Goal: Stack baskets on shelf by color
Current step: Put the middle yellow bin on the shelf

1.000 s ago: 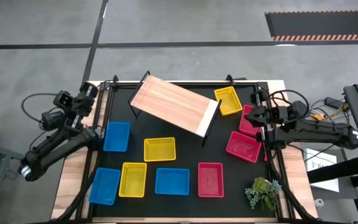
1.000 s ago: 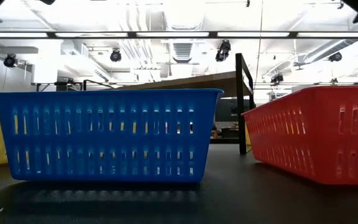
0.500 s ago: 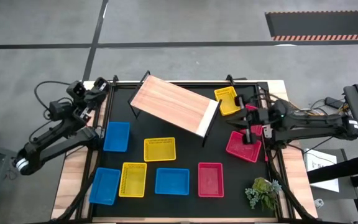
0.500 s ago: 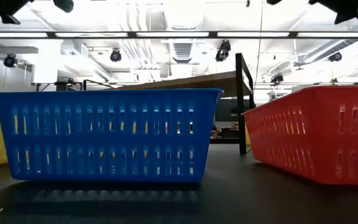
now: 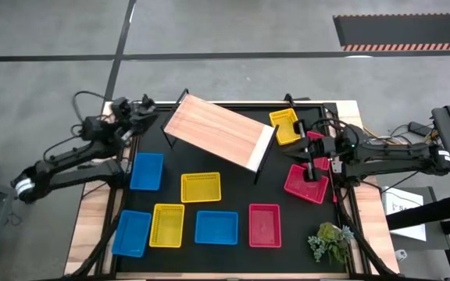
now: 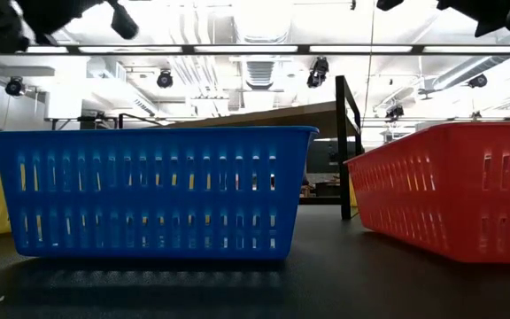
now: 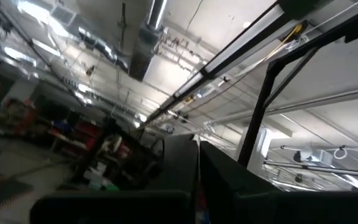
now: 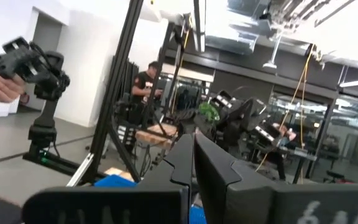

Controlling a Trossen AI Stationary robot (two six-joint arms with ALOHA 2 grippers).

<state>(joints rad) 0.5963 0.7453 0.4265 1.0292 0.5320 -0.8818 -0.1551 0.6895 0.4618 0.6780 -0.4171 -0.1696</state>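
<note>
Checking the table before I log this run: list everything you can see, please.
yellow baskets: three, yellow; one by the shelf's right end, one mid-table, one front left
blue baskets: three, blue; left side, front-left corner, front centre
red baskets: three, red; front centre-right, two at the right edge
shelf: one, light wood, set at an angle at the back
plant: one, green, front-right corner
table: one, black top
people: at least two, one in a dark shirt, in the room behind
left tool: shut, over the back-left corner
right tool: shut, over the right-edge red baskets
</note>
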